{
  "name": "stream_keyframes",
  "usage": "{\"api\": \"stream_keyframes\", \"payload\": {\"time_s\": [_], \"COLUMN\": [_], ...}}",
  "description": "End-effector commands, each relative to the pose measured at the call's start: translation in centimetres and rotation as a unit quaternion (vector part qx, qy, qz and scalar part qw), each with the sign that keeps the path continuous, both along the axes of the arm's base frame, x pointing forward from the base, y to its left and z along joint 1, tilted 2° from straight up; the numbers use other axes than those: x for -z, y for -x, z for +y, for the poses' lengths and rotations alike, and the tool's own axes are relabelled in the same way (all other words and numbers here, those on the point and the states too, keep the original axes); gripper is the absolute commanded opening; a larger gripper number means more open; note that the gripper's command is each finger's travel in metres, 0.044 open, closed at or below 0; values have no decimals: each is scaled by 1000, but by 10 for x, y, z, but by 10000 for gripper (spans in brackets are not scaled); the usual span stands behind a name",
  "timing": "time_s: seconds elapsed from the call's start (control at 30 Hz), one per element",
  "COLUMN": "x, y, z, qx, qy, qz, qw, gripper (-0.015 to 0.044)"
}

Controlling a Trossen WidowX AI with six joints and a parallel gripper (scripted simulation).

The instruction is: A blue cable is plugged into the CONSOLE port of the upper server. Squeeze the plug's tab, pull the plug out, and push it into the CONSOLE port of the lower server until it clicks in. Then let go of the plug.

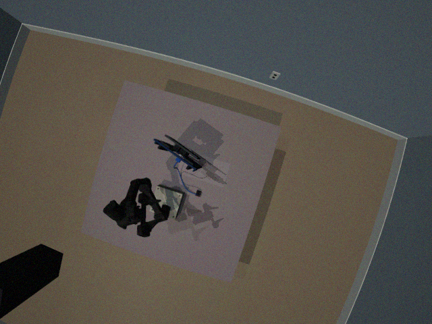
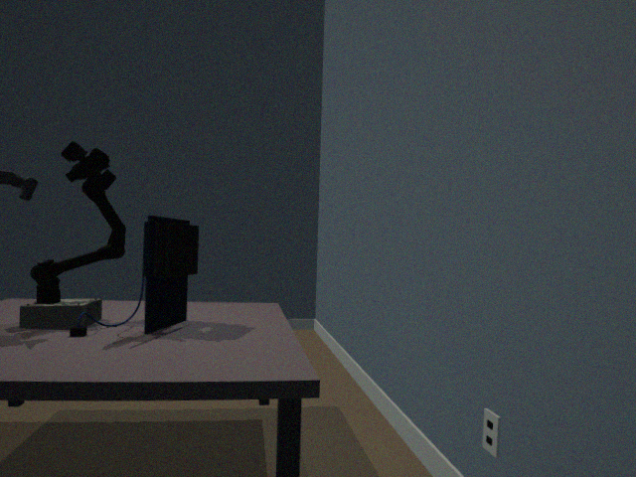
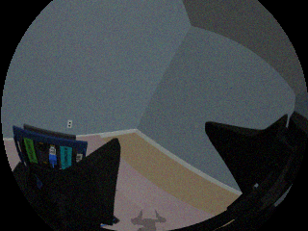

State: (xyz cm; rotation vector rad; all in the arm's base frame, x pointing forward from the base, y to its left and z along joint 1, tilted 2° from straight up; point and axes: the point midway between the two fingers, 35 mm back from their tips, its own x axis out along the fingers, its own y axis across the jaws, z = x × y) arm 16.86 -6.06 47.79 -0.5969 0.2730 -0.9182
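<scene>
The rack with the servers stands upright on the table. In the wrist view it is at the far left, partly behind a finger. A blue plug sits at its port face; the port labels are too small to read, and I cannot tell the upper from the lower server. The blue cable hangs from the rack and runs to a small black block on the table. My gripper is wide open with nothing between its fingers, raised well away from the rack.
The pale base box carries the arm on the pinkish table. The cable lies between the base box and the rack. A dark beam-like object is at the lower left of the top view. A wall outlet is beyond the table.
</scene>
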Motion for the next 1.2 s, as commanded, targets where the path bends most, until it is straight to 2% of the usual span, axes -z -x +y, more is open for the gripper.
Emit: {"api": "stream_keyframes", "payload": {"time_s": [0.0, 0.17, 0.43, 0.67, 0.9, 1.17], "x": [-1, -19, -35, -30, -8, 38], "y": [1, 27, 62, 64, 39, -16], "z": [0, 1, -23, -59, -95, -110], "qx": [-2, -42, -87, -103, -100, -98], "qy": [3, 70, 152, 180, 180, 164], "qz": [-1, -25, -78, -112, -117, -72], "qw": [1000, 996, 982, 972, 972, 979], "gripper": [374, 242, 239, 239, 239, 239]}}
